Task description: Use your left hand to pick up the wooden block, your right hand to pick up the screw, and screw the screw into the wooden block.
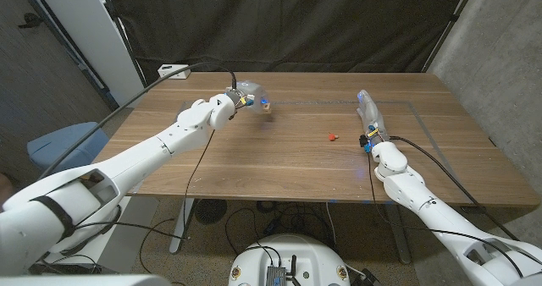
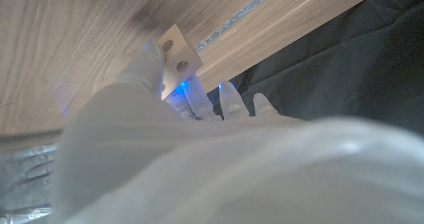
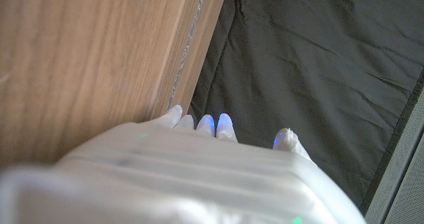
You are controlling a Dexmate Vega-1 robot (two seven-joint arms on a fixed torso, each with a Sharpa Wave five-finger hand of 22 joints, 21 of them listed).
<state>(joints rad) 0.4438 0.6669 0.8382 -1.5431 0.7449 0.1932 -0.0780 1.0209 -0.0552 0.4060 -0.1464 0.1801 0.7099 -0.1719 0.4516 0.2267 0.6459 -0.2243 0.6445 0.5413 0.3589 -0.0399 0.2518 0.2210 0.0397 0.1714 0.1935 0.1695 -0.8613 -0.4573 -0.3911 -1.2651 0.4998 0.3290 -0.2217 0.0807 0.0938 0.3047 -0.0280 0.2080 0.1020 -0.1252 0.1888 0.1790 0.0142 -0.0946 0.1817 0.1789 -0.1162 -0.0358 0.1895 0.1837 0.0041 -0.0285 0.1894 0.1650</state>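
Observation:
The small pale wooden block [image 1: 268,106] with holes [image 2: 177,57] is at the back middle of the table, pinched at the fingertips of my left hand [image 1: 244,97]. A dark shadow on the wood beneath it suggests it hangs just above the table [image 1: 279,163]. In the left wrist view the thumb [image 2: 149,61] and the fingers [image 2: 192,98] press on the block from opposite sides. The small red screw [image 1: 332,136] lies on the table right of centre. My right hand [image 1: 367,115] stands beyond and to the right of the screw, fingers stretched out and apart [image 3: 212,124], holding nothing.
A white device [image 1: 174,68] sits at the table's back left corner. A pale tape line [image 1: 423,108] runs across the right part of the tabletop. A black curtain [image 1: 296,24] hangs behind the table's far edge.

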